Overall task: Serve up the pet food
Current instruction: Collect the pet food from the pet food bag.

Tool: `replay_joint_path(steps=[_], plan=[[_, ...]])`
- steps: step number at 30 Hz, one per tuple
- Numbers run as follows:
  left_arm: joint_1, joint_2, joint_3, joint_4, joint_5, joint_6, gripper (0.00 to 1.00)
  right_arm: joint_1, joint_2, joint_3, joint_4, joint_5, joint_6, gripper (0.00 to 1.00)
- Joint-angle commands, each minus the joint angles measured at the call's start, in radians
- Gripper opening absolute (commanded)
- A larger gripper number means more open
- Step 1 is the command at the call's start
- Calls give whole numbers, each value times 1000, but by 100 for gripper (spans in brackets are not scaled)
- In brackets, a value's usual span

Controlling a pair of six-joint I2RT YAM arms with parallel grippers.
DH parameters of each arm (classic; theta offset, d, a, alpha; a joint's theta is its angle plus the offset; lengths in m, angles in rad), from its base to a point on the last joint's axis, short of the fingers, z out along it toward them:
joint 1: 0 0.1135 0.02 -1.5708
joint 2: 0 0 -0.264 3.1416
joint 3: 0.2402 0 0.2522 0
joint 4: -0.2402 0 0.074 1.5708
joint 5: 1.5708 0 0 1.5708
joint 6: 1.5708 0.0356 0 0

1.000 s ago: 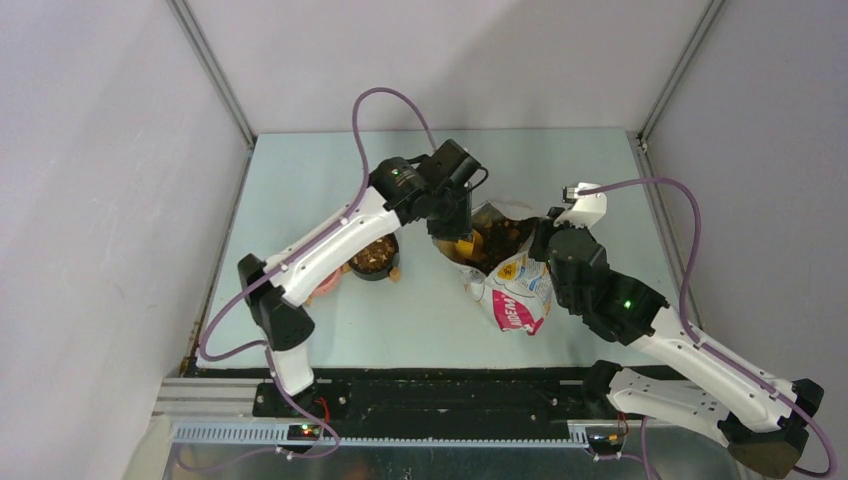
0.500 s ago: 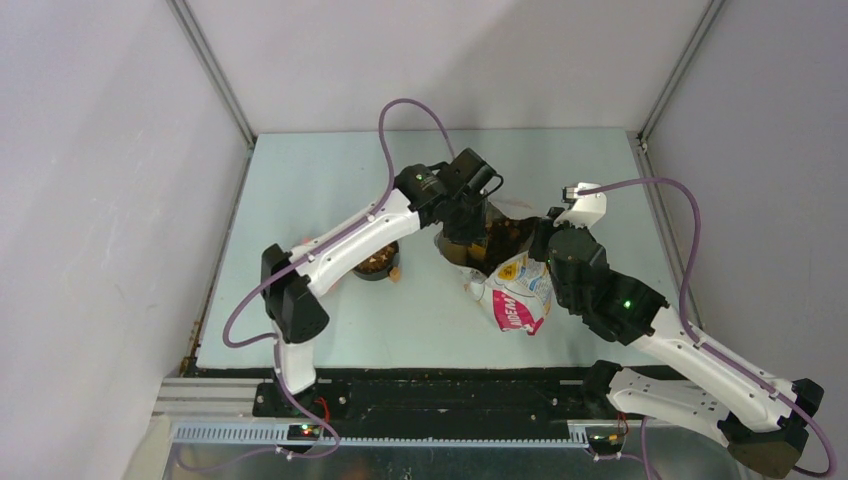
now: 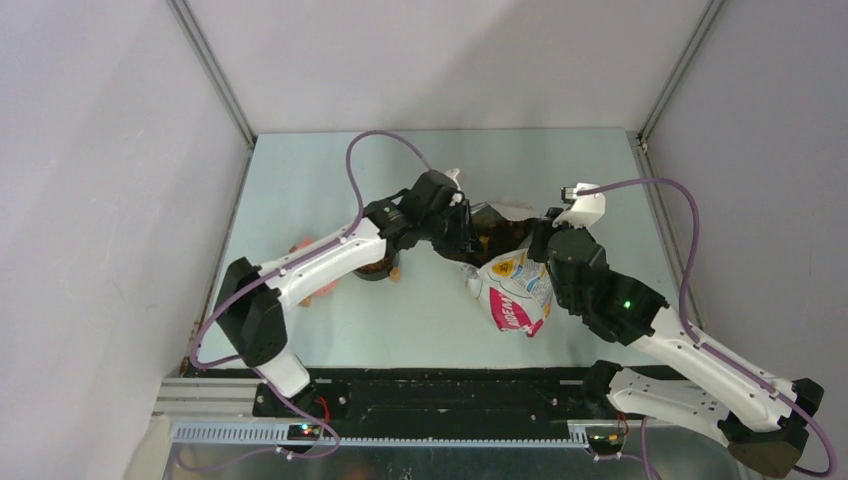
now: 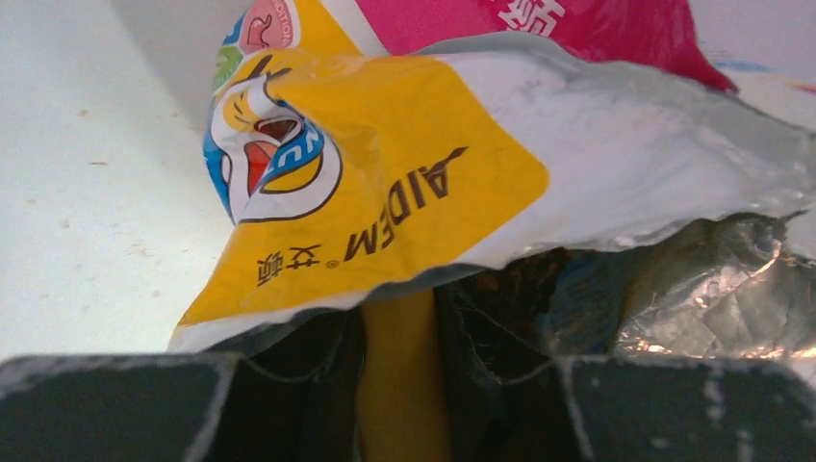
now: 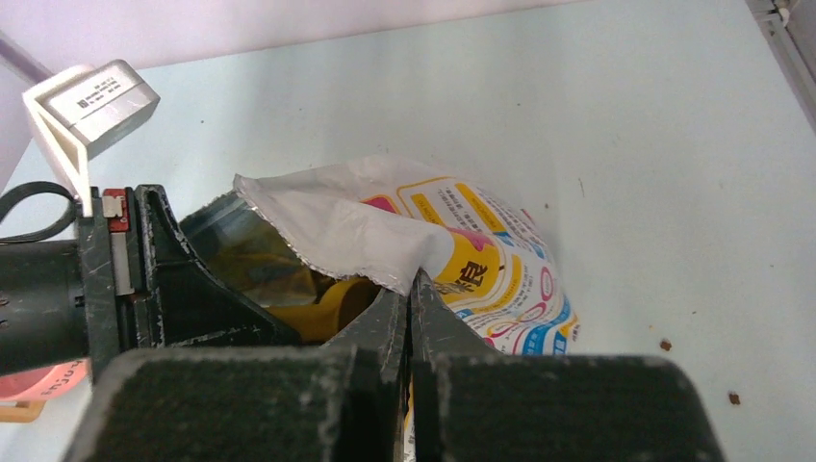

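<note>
Pale green tabletop, contents:
- White-and-yellow printed foil bag, right of centre, standing with its open mouth facing up.
- Small dark round bowl, left of the bag and apart from it (largely under the left arm).
- Yellow plastic scoop, inside the bag's mouth, between the left gripper fingers.
- Brown kibble pellets, in the bag.
- Right gripper, fingers pinched on the mouth's edge.

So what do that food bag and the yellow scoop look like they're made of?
The bag looks like glossy printed plastic film lined with silver foil: it creases sharply and its inside shines like metal. The scoop seems to be smooth, matte yellow plastic, though little of it shows.
</note>
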Motion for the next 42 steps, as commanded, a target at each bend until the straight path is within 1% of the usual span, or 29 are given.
replay_joint_path(steps=[1,3,4,14,25,35,42], plan=[[20,-58,-180,475,327,-182,0,6,-39,27,87,33,13,0],[25,-81,-228,575,357,-233,0,5,-40,26,86,38,14,0],[26,-89,-235,589,359,-235,0,5,-40,26,85,39,14,0],[28,-218,-287,564,277,-208,0,5,-37,26,88,37,9,0],[28,-344,-337,439,167,-161,0,5,-40,27,88,43,3,0],[71,-483,-475,527,148,-198,0,5,-43,27,90,28,3,0],[104,-581,-541,516,100,-180,0,4,-44,27,89,30,3,0]])
